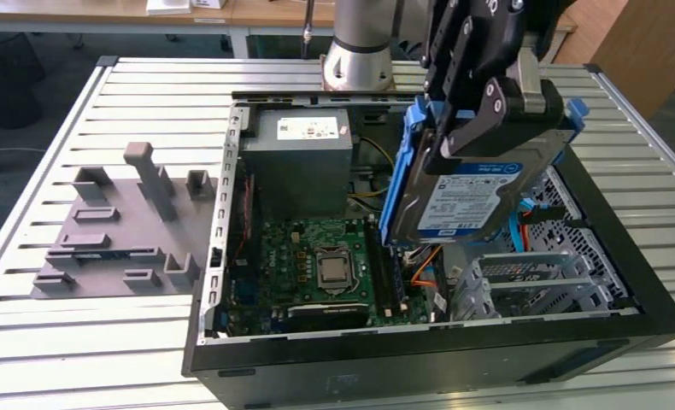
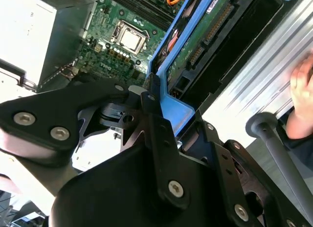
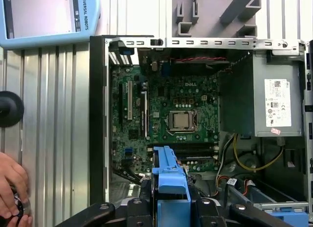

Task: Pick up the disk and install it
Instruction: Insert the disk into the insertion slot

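Observation:
The disk (image 1: 474, 192) is a silver hard drive with a blue-and-white label and blue side rails. It hangs on edge, tilted, above the right half of the open computer case (image 1: 429, 346). My gripper (image 1: 488, 128) is shut on its upper end, fingers pressing both faces. In the second wrist view the disk's green circuit-board underside (image 2: 200, 38) and blue rail run away from the gripper (image 2: 164, 122) towards the case interior. In the first wrist view the blue rail (image 3: 170, 180) sticks out between the black fingers (image 3: 137, 210), over the motherboard's near edge.
Inside the case lie the motherboard (image 1: 314, 265), the grey power-supply box (image 1: 297, 162) and a metal drive cage (image 1: 542, 282) with blue cables. A grey fixture (image 1: 121, 231) stands on the slatted table at the exterior view's left. A person's hand (image 3: 12, 188) and a teach pendant (image 3: 44, 16) are beside the case.

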You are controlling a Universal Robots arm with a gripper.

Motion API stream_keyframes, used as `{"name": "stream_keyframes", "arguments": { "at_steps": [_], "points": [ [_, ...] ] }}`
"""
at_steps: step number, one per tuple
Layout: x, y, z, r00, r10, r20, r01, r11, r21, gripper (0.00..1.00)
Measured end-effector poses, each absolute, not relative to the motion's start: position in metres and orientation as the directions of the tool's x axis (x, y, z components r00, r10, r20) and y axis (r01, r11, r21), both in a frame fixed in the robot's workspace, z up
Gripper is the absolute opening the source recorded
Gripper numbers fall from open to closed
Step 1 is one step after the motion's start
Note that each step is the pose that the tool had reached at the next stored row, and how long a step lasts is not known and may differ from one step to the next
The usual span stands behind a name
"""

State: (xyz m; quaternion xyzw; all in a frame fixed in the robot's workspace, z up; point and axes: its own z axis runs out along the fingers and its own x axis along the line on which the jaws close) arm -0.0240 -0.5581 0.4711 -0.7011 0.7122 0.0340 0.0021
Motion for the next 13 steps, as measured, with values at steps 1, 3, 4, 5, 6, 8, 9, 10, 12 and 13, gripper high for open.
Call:
{"name": "stream_keyframes", "arguments": {
  "at_steps": [1, 3, 4, 5, 6, 8, 9, 10, 12, 13],
  "points": [
    [-0.023, -0.559, 0.471, -0.017, -0.999, -0.05, -0.999, 0.015, 0.045, 0.37],
    [-0.02, -0.561, 0.47, -0.017, -0.999, -0.048, -0.999, 0.015, 0.045, 0.37],
    [-0.018, -0.561, 0.469, -0.017, -0.999, -0.047, -0.999, 0.015, 0.045, 0.37],
    [-0.016, -0.561, 0.469, -0.017, -0.999, -0.046, -0.999, 0.015, 0.045, 0.37],
    [-0.014, -0.561, 0.468, -0.017, -0.999, -0.045, -0.999, 0.015, 0.045, 0.37],
    [-0.009, -0.562, 0.467, -0.017, -0.999, -0.042, -0.999, 0.015, 0.045, 0.37],
    [-0.007, -0.562, 0.467, -0.017, -0.999, -0.041, -0.999, 0.015, 0.045, 0.37],
    [-0.005, -0.562, 0.466, -0.017, -0.999, -0.039, -0.999, 0.015, 0.045, 0.37],
    [-0.002, -0.562, 0.465, -0.017, -0.999, -0.033, -0.999, 0.015, 0.045, 0.37],
    [-0.002, -0.562, 0.465, -0.017, -0.999, -0.029, -0.999, 0.015, 0.045, 0.37]
  ]
}}
